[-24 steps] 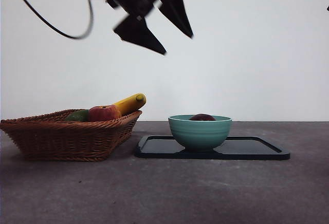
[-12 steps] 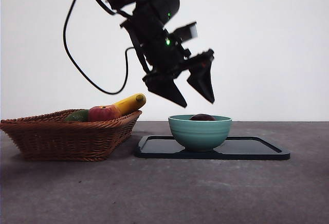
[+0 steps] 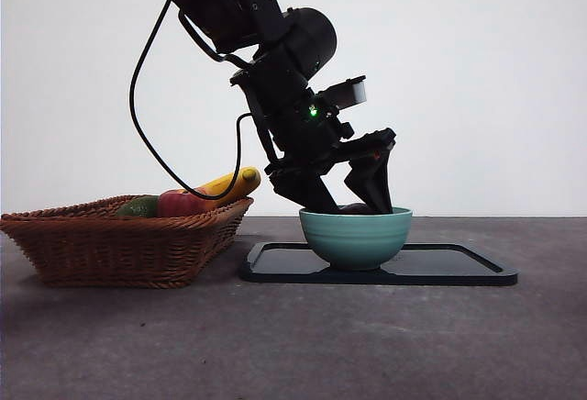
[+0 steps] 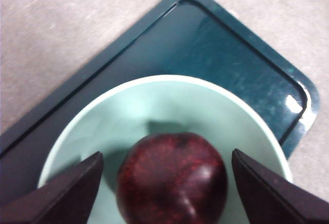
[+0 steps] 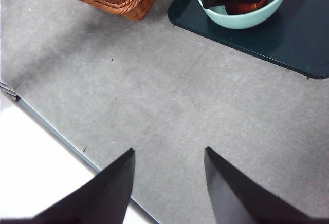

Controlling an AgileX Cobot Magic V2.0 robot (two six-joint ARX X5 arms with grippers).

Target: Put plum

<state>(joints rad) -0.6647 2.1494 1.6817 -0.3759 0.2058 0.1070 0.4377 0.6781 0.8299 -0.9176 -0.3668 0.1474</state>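
The plum (image 4: pixel 172 180), glossy dark maroon, lies in the pale green bowl (image 4: pixel 154 100), which stands on the dark tray (image 4: pixel 205 34). My left gripper (image 4: pixel 165 154) is open and reaches down into the bowl, one jaw on each side of the plum, with a gap on both sides. In the front view the left gripper (image 3: pixel 353 200) dips past the rim of the bowl (image 3: pixel 356 235), and only a sliver of the plum (image 3: pixel 358 208) shows. My right gripper (image 5: pixel 169 150) hangs open, high over bare table, holding nothing.
A wicker basket (image 3: pixel 119 244) stands left of the tray (image 3: pixel 459 272) and holds a red apple (image 3: pixel 183 203), a banana (image 3: pixel 234 183) and a green fruit (image 3: pixel 138 206). The left arm's cable loops above the basket. The table's edge (image 5: pixel 51 131) shows near the right gripper.
The left arm has come down from high above the basket side, moving right, until its open jaws sit inside the bowl around the plum. The plum, bowl and basket have not moved.
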